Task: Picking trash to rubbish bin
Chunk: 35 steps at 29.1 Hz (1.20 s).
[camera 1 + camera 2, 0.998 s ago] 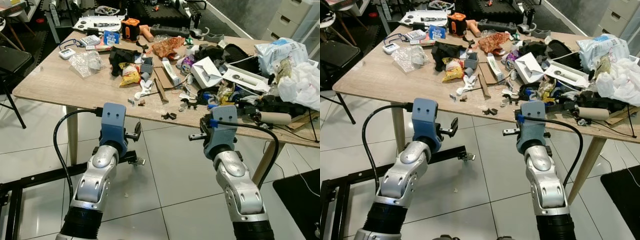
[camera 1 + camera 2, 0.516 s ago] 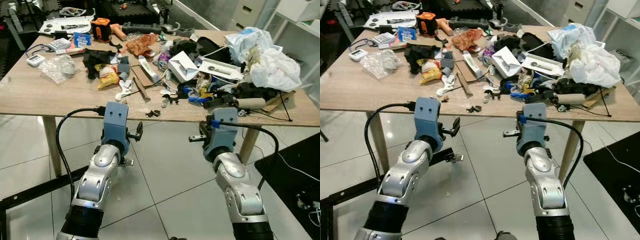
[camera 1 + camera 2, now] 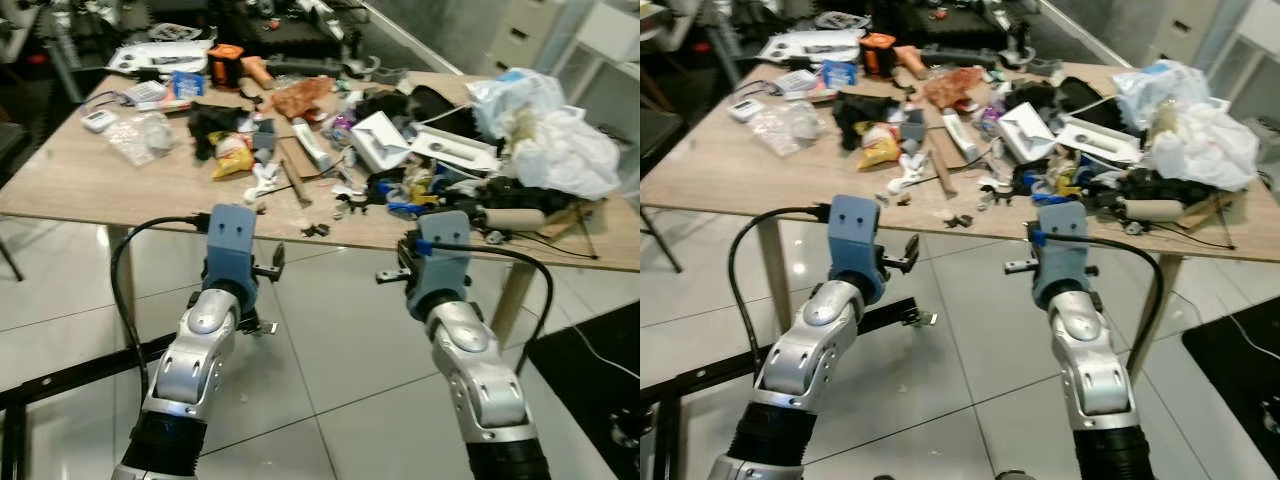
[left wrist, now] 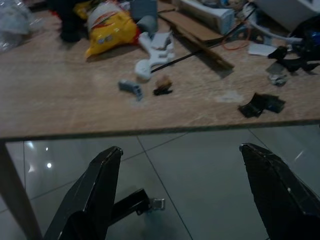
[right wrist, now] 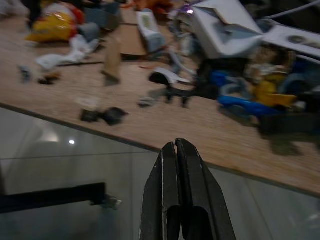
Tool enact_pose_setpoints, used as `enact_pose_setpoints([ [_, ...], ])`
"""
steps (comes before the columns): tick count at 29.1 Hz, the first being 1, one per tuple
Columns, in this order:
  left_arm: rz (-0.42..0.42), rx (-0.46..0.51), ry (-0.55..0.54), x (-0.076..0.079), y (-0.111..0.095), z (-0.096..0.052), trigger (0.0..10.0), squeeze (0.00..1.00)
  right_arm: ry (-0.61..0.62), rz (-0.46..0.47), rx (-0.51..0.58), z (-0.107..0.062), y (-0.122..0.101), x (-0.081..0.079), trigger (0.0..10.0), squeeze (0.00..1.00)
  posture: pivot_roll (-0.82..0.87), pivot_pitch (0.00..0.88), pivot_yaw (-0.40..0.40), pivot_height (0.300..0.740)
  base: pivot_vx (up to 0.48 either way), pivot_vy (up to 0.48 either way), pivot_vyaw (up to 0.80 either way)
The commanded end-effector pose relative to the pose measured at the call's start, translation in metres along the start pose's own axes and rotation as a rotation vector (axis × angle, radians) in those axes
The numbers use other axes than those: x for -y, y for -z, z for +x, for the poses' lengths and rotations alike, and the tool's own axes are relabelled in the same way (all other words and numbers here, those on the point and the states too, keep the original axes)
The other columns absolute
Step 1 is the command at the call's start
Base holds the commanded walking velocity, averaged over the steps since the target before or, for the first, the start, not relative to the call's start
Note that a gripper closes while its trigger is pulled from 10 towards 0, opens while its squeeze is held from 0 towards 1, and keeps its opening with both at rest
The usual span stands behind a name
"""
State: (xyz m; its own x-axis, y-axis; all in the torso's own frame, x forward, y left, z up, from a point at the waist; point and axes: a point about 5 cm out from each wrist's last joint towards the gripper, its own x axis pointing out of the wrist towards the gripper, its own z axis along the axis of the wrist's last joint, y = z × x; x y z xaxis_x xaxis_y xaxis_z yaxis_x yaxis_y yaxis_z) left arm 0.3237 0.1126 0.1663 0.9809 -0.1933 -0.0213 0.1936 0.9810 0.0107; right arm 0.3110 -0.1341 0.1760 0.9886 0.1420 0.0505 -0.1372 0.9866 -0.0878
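Note:
A wooden table point(image 3: 90, 180) stands before me, strewn with trash. On it lie a yellow snack bag point(image 3: 232, 155), crumpled white plastic bags point(image 3: 560, 150), a white carton point(image 3: 385, 140) and small black scraps point(image 3: 316, 230) near the front edge. Both silver arms are raised side by side just short of that edge, over the tiled floor. My left gripper point(image 4: 180, 149) is open, its fingers wide apart and empty, pointing at the table edge below the snack bag point(image 4: 107, 27). My right gripper point(image 5: 175, 144) is shut with nothing in it, aimed at the black scraps point(image 5: 104, 115).
A black metal frame point(image 3: 60, 370) on casters lies on the floor at the left, under the left arm. A table leg point(image 3: 115, 270) stands at the left and another point(image 3: 510, 300) at the right. A black mat point(image 3: 600, 340) covers the floor at the right.
The camera has swung, so the table sits differently in the picture. Both arms hold the same pose, and neither gripper has opened or shut.

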Motion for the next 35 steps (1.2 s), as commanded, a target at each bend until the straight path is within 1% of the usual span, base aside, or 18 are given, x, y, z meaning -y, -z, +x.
enact_pose_setpoints([
  [1,-0.003,-0.015,0.010,0.0013,0.0045,-0.0017,10.0,0.00,0.035,0.013,-0.006,-0.0018,0.0045,0.0072,10.0,0.00,-0.05,0.146,0.011,0.740,0.000,0.000,0.00],
  [8,-0.006,-0.017,0.019,0.0038,0.0041,-0.0008,10.0,0.00,0.044,0.012,-0.001,-0.0023,0.0032,0.0104,10.0,0.00,-0.06,0.141,0.010,0.740,0.000,0.000,0.00],
  [12,-0.024,-0.001,0.053,0.0079,0.0017,-0.0011,10.0,0.00,0.046,0.010,0.002,-0.0024,0.0022,0.0105,10.0,0.00,-0.06,0.129,0.012,0.740,0.067,0.000,0.00],
  [21,-0.044,0.016,0.062,0.0075,-0.0010,-0.0016,10.0,0.00,0.051,0.011,0.012,-0.0019,0.0011,0.0101,10.0,0.00,-0.06,0.123,0.012,0.740,0.378,0.000,0.00],
  [35,-0.046,0.013,0.073,0.0078,0.0000,-0.0021,10.0,0.00,0.054,0.011,0.015,-0.0024,0.0012,0.0107,10.0,0.00,-0.06,0.120,0.012,0.740,0.395,0.000,0.00],
])
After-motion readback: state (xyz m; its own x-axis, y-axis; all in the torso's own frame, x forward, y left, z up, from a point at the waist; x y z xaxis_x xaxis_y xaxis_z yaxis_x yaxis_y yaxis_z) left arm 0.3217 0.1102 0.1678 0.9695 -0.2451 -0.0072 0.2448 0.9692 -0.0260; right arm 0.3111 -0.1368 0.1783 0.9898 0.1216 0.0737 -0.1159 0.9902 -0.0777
